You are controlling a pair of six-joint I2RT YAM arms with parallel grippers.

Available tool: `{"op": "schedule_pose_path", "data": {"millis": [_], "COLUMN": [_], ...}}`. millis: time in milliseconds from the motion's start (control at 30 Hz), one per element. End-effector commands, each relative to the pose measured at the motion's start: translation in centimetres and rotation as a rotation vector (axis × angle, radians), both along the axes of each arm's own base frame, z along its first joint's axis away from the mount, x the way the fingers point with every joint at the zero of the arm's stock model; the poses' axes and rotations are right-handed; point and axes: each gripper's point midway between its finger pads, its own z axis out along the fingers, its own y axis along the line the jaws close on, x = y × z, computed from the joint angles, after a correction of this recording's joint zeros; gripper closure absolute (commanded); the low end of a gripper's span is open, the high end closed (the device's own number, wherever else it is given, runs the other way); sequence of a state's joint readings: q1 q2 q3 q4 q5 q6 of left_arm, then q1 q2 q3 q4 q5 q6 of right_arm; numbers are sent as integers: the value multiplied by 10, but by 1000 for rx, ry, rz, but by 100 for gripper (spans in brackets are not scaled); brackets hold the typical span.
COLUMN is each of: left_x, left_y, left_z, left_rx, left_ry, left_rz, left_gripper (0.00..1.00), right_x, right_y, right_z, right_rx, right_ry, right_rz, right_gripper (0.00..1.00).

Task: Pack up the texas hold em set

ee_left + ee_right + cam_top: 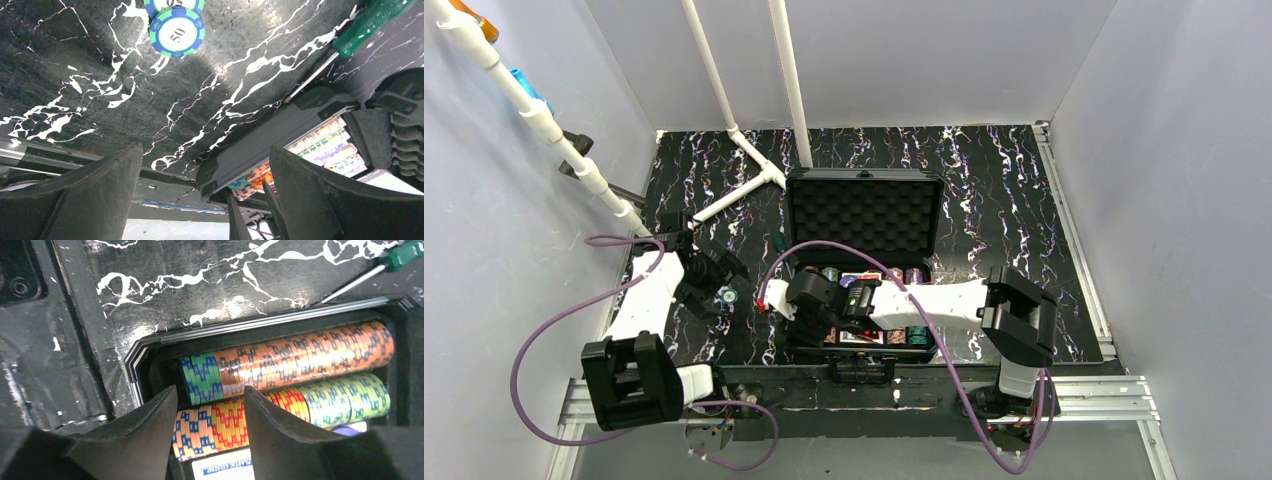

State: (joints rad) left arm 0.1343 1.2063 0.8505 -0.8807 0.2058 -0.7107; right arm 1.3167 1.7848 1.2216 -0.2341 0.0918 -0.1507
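- Top external: Showed the black hard case (864, 210) open at mid-worktop, with its foam lid tilted back and chips and card decks (861, 280) in the base. Placed the left gripper (720, 287) just left of the case and the right gripper (796, 300) at the case's left end.
- Left wrist: Caught the left gripper (204, 150) spread wide and holding nothing above the bare worktop (100, 75). Showed two green-and-blue 50 chips (177, 31) overlapping ahead, well apart from the fingers. Judged these the likely next pickup. Would do well to advance until the pair sits between the fingers, then pinch across the rims, keeping clear of the green-handled screwdriver (372, 22).
- Right wrist: Found the right gripper (209, 392) parted and empty above the orange chip row (310, 357) and the yellow-green row (345, 397). Would suit to lift straight up, so that no seated chip gets tipped out.
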Motion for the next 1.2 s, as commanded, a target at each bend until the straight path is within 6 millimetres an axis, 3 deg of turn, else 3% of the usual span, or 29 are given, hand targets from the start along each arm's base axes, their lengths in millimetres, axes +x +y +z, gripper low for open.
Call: {"op": "schedule_pose_path", "data": {"millis": [0, 167, 333, 467, 567, 633, 700, 900, 967, 1033, 1167], "left_x": [6, 9, 12, 40, 52, 61, 57, 66, 64, 63, 45], "left_y": [0, 2, -4, 12, 32, 38, 47, 68, 65, 50, 39], "left_z": [-5, -18, -26, -22, -13, -7, -12, -14, -25, -33, -53], "left_rx": [-30, -34, -73, 19, 154, 251, 342, 532, 502, 410, 328], "left_ry": [40, 156, 195, 25, -28, -80, -80, -206, -186, -207, -208], "left_rz": [6, 17, 184, 227, 59, -211, -429, -783, -905, -983, -1108], "left_gripper": [3, 9, 6, 12, 18, 18, 17, 12, 12, 11, 9], "right_x": [2, 3, -2, -6, -9, -11, -12, -23, -32, -40, -55], "right_y": [3, -17, -44, -66, -75, -83, -88, -94, -97, -100, -112], "right_z": [71, 113, 129, 129, 129, 130, 131, 148, 155, 163, 180], "right_rx": [186, 306, 358, 374, 379, 389, 403, 477, 491, 511, 540], "right_ry": [29, 147, 190, 206, 210, 212, 213, 222, 240, 253, 273], "right_rz": [-102, -255, -318, -344, -345, -346, -342, -270, -220, -184, -115], "right_gripper": [36, 30, 29, 29, 29, 29, 29, 28, 28, 28, 28]}}
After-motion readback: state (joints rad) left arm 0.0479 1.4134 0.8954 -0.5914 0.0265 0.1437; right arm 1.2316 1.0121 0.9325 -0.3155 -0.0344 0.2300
